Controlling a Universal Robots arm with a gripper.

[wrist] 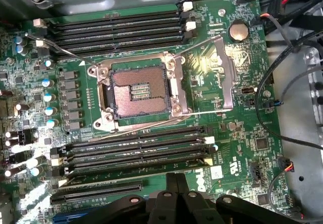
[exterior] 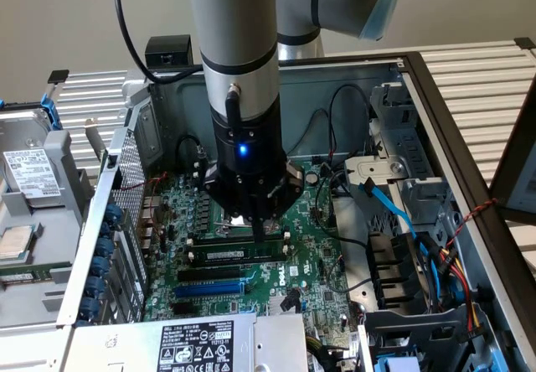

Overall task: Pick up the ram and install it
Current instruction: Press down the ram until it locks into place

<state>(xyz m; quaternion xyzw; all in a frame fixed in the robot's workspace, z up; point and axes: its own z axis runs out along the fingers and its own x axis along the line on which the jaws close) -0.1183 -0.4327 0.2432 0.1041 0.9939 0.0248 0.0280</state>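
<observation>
The gripper (exterior: 258, 221) pushes down over the memory slots (wrist: 136, 151) inside the open computer case (exterior: 435, 112).

Its fingers (wrist: 176, 191) are pressed together, tips right at the slots below the empty processor socket (wrist: 139, 90) on the green motherboard (wrist: 237, 128). The ram (exterior: 243, 255) seems to lie in a slot just under the fingers, though it is hard to see there.

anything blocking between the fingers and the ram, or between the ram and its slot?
Nothing visible. The long green ram stick with a white label already appears to stand among the black memory slots. The gripper, fingers shut, hangs just over its top edge. I can't tell whether they touch.
</observation>
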